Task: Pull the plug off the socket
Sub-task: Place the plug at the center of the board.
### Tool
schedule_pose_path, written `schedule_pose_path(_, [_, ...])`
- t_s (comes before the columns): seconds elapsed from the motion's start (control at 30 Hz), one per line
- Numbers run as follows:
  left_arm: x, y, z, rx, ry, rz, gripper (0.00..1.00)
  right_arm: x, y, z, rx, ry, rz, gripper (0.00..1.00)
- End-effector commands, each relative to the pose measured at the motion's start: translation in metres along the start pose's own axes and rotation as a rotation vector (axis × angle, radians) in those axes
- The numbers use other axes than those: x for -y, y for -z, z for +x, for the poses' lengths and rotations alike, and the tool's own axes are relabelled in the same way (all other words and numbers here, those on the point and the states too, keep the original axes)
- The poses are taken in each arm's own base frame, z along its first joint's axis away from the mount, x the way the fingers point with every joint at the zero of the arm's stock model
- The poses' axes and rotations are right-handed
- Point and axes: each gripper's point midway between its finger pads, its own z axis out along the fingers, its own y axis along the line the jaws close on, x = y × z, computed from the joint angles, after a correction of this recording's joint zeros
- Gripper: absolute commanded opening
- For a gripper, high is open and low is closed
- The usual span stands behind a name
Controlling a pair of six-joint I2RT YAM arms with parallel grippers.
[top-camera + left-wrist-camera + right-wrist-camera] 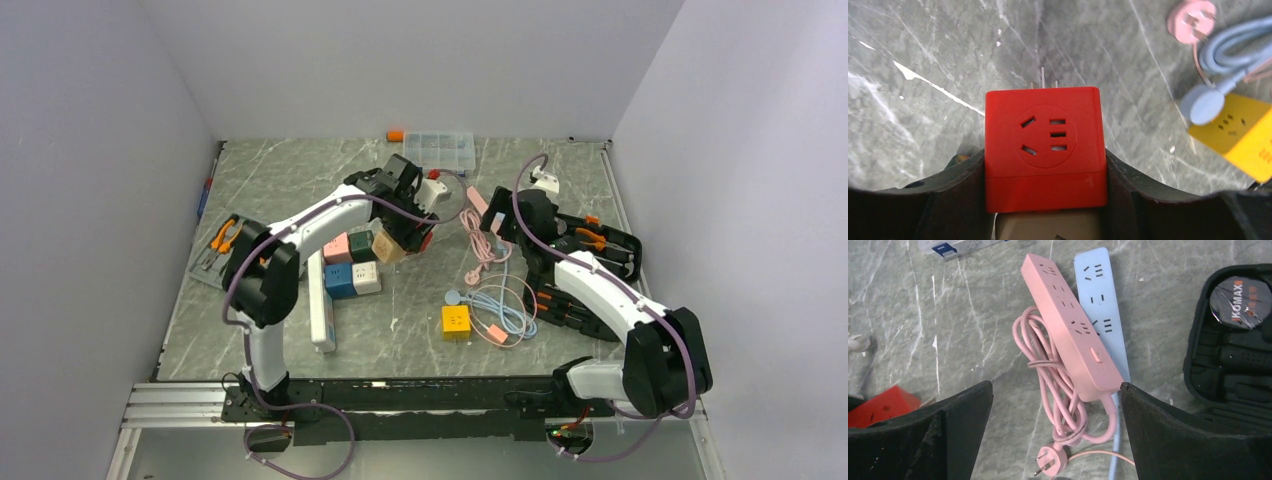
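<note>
From above: white socket bar (322,318) lying left of centre, toward the near edge; left gripper (406,234) just right and farther. Left wrist: clamped on red cube plug (1045,145), prongs bare. Right wrist: right gripper (1057,407) spread over pink strip (1068,335).

This looks like a robot lab. A left arm (300,225) and a right arm (600,285) are bolted to a metal rail (180,405) at the near edge of a gray stone-look bench (290,180). Plain white walls (100,200) box it in on three sides. On the bench lie pliers (220,245), a black tool case (600,245), a clear parts box (438,150) and a pink plug bar (1068,335).
</note>
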Motion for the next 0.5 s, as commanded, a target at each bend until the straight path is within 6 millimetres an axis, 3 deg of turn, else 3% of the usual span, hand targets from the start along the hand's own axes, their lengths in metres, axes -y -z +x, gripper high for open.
schedule_pose_path(0.0, [-0.011, -0.017, -0.017, 0.054, 0.207, 0.043, 0.23, 0.006, 0.012, -0.013, 0.059, -0.019, 0.015, 1.00])
schedule_pose_path(0.1, [-0.015, -0.034, -0.009, 0.024, 0.265, 0.050, 0.80, 0.006, 0.012, -0.009, 0.048, -0.023, 0.009, 1.00])
schedule_pose_path(0.13, [-0.015, -0.038, -0.008, 0.018, 0.271, 0.057, 0.93, 0.006, 0.012, -0.007, 0.045, -0.024, 0.005, 1.00])
schedule_pose_path(0.17, [-0.015, -0.039, -0.007, 0.014, 0.275, 0.060, 0.99, 0.006, 0.012, -0.006, 0.046, -0.024, 0.000, 1.00])
schedule_pose_path(0.3, [-0.020, -0.028, -0.018, 0.048, 0.294, 0.078, 0.99, 0.004, 0.009, -0.001, 0.031, -0.020, -0.013, 1.00])
schedule_pose_path(0.47, [-0.035, 0.021, -0.043, 0.167, 0.381, 0.134, 0.99, -0.005, 0.006, 0.003, 0.011, -0.007, -0.049, 1.00])
